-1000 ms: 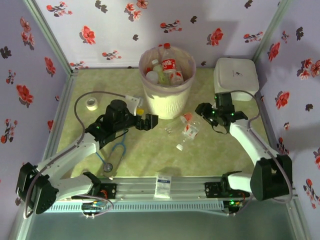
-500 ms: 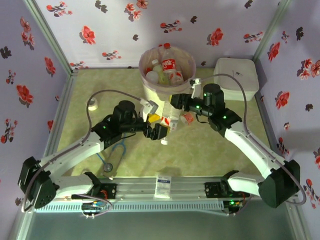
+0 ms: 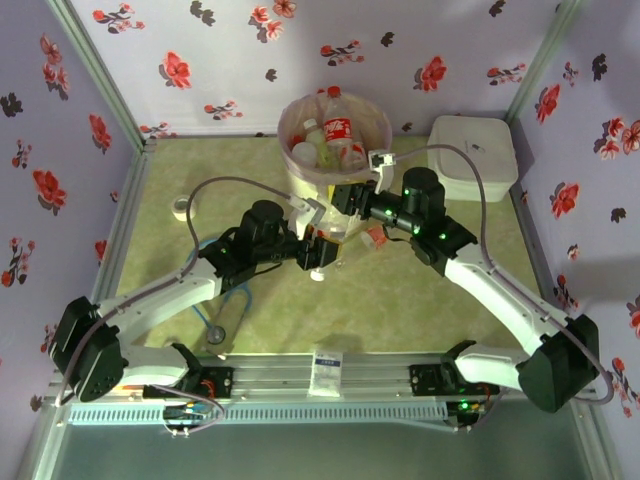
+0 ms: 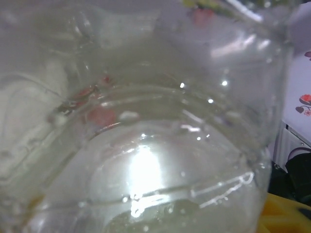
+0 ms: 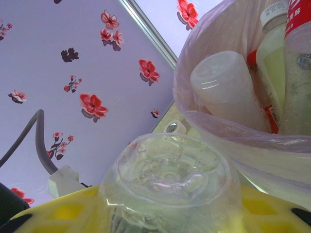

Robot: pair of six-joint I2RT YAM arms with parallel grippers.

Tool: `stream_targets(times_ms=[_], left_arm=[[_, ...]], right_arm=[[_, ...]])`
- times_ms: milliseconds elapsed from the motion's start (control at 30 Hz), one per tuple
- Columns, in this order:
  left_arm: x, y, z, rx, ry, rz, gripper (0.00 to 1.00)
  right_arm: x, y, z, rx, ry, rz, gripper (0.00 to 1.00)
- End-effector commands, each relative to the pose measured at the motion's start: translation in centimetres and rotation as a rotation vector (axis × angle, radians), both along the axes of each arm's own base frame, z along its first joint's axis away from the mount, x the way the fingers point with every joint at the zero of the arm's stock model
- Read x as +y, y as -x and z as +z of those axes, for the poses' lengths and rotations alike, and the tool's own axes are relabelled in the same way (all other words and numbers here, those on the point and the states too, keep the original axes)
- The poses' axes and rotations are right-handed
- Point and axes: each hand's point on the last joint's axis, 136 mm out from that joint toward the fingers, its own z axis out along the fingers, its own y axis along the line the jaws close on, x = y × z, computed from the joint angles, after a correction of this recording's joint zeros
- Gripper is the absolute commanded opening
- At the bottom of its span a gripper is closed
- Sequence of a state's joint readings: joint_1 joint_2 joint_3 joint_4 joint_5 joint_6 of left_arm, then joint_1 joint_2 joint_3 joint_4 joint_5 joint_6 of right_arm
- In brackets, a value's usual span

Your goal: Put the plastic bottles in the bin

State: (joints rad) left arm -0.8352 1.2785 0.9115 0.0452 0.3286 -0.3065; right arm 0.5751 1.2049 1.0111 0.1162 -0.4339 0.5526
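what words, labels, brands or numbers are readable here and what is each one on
No text reads clearly.
Red label on the tall bottle in the bin: white lettering, too small.
Cropped red label in the right wrist view: cut off.
Mark on the white box lid: too small.
Print on the blue-and-white packet: blurred.

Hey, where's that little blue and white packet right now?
In the top view, the packet lies on the metal rail at the table's near edge, about midway along it, well in front of the bin.
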Motion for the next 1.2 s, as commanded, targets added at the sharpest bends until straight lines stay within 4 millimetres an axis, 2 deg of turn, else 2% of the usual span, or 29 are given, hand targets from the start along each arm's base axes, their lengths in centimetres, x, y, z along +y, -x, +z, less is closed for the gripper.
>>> stream_targets(times_ms=[0,67,133,233,333,400,567,833,967,1067,1167], left_arm=[[0.3,-0.5,1.7,-0.086,0.031,0.029,0.53],[0.6,-0.6,1.6,-0.098,0.015,0.039,0.49],[1.0,-0.6,1.3,-0.114,-0.024,0.044,0.47],[2.2,-0.8,0.1,-0.159,-0.14,0.063,0.47],[3.5,-1.1,-1.2,-0.21,-0.253,0.069,0.47],[3.8,-1.2,-1.8,-0.254,-0.307,0.053,0.48],[3.6,-1.1,-2.0,-0.307,-0.344,0.012,0.5],[3.0,-0.5,-1.6,-0.314,-0.336,-0.028,0.51],[2.9,-0.5,-1.3,-0.312,-0.324,-0.025,0.51],[2.8,-0.7,-1.0,-0.32,-0.318,-0.018,0.52],[2.9,-1.0,-0.9,-0.327,-0.32,-0.002,0.52]], right_arm=[[0.5,-0.1,0.4,-0.012,-0.011,0.012,0.43],[0.4,-0.2,0.2,0.004,0.006,0.005,0.52],[-0.4,-0.4,0.2,0.021,0.051,-0.021,0.72],[-3.7,-1.3,-0.6,0.106,0.156,-0.134,0.99],[-6.1,-1.3,-2.1,0.245,0.241,-0.168,0.99],[-6.2,-0.8,-2.6,0.286,0.276,-0.138,0.99],[-3.3,0.8,-1.9,0.303,0.206,0.023,0.99],[0.2,0.9,-3.2,0.324,0.208,0.142,0.98],[0.9,0.7,-3.6,0.346,0.203,0.171,0.81],[0.7,0.7,-3.1,0.332,0.208,0.163,0.67],[0.2,0.4,-2.0,0.303,0.215,0.144,0.61]])
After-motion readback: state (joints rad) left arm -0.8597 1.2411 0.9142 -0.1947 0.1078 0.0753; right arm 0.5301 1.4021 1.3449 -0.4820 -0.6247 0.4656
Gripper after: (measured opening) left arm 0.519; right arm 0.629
